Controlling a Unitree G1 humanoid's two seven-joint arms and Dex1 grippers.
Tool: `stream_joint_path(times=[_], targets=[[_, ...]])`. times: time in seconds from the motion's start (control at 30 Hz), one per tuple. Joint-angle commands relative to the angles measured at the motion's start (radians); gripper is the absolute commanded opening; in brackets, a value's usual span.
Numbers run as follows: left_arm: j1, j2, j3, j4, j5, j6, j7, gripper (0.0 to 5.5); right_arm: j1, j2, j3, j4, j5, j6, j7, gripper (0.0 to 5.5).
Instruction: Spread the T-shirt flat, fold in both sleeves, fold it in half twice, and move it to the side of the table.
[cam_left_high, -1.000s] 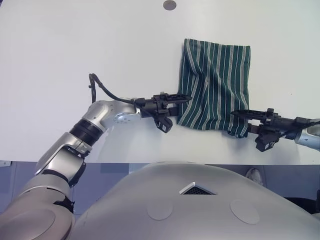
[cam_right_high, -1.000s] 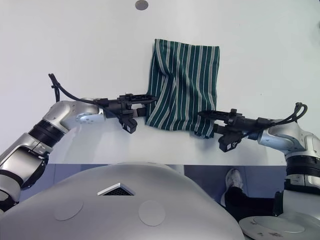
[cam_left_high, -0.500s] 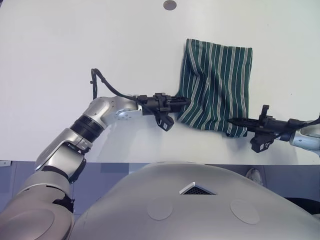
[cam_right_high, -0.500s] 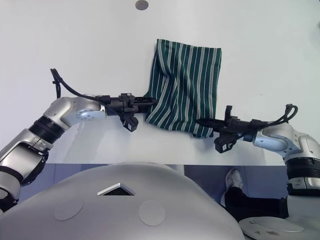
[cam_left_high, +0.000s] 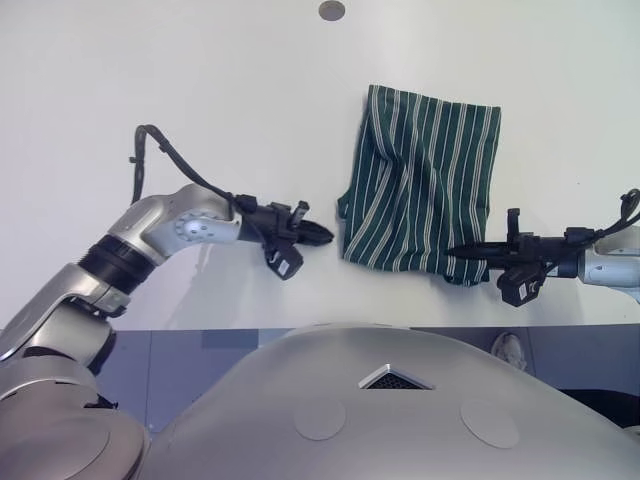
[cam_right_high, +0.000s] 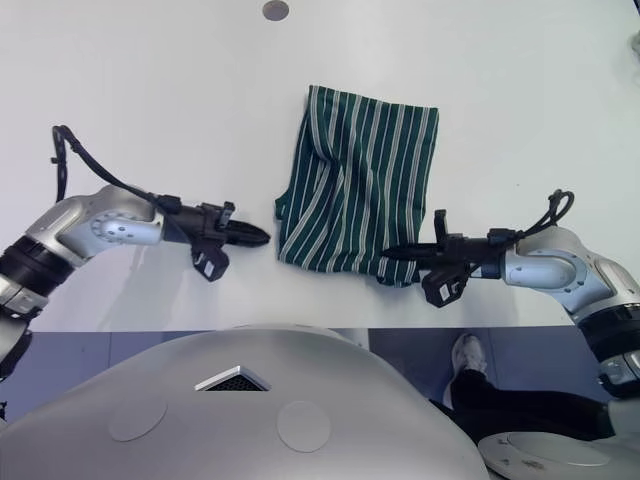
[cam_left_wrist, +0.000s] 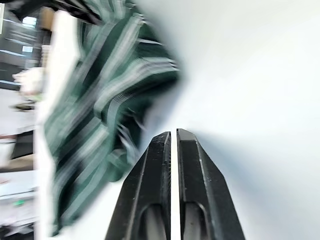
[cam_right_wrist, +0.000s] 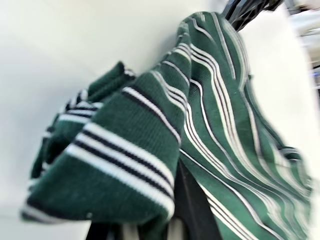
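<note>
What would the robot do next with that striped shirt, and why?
Probably the left gripper reaches over and grips the left edge of the T-shirt while the right gripper keeps holding it nearly in place. It already lies folded small, that gripper sits at its near corner, and the left gripper, shut, is clear of the cloth.

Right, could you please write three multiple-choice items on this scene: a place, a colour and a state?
1. Where is the left gripper relative to the T-shirt? A) on top of it B) to its left, apart from it C) beyond its far edge
2. What colours is the T-shirt? A) green with pale stripes B) plain red C) blue with dots
3. How are the left gripper's fingers? A) wide open B) shut on a sleeve C) shut on nothing
1 B: bare table shows between them. 2 A: the stripes are plain in the head views. 3 C: the left wrist view shows them together, nothing between.
</note>
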Motion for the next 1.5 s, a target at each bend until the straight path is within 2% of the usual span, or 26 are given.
stream_joint_path(times=[0.03, 0.13, 0.27, 0.37, 0.5, 0.6, 0.77, 0.93, 1.1, 1.2, 1.5], targets=[[0.115, 0.002, -0.116, 0.125, 0.086, 0.02, -0.123, 0.0, 0.066, -0.097, 0.029, -0.228, 0.187, 0.234, 0.13, 0.1], [0.07, -0.11, -0.048, 0.196, 0.249, -0.016, 0.094, 0.0, 0.071, -0.09, -0.001, -0.288, 0.208, 0.311, 0.157, 0.1], [0.086, -0.079, 0.009, 0.144, 0.247, -0.054, 0.126, 0.0, 0.084, -0.084, -0.034, -0.316, 0.208, 0.35, 0.169, 0.1], [0.062, 0.014, 0.063, 0.063, 0.144, -0.075, 0.06, 0.68, 0.104, -0.073, -0.068, -0.328, 0.196, 0.376, 0.169, 0.1], [0.002, 0.059, 0.108, 0.094, 0.168, -0.131, 0.034, 1.4, 0.152, -0.046, -0.104, -0.366, 0.177, 0.418, 0.152, 0.1], [0.008, -0.002, 0.169, 0.086, 0.225, -0.167, 0.139, 1.9, 0.174, -0.025, -0.125, -0.383, 0.169, 0.439, 0.15, 0.1], [0.08, -0.054, 0.183, 0.06, 0.347, -0.203, 0.23, 2.64, 0.179, 0.006, -0.152, -0.411, 0.186, 0.481, 0.165, 0.1], [0.102, -0.15, 0.191, 0.08, 0.47, -0.183, 0.356, 2.64, 0.165, 0.035, -0.162, -0.428, 0.193, 0.515, 0.189, 0.1], [0.088, -0.219, 0.129, 0.174, 0.606, -0.147, 0.437, 2.64, 0.164, 0.041, -0.178, -0.433, 0.199, 0.522, 0.223, 0.1], [0.082, -0.23, 0.077, 0.246, 0.656, -0.154, 0.479, 2.06, 0.159, 0.047, -0.183, -0.409, 0.195, 0.507, 0.243, 0.1], [0.07, -0.192, -0.012, 0.35, 0.68, -0.203, 0.532, 1.12, 0.136, 0.098, -0.178, -0.356, 0.163, 0.484, 0.248, 0.1]])
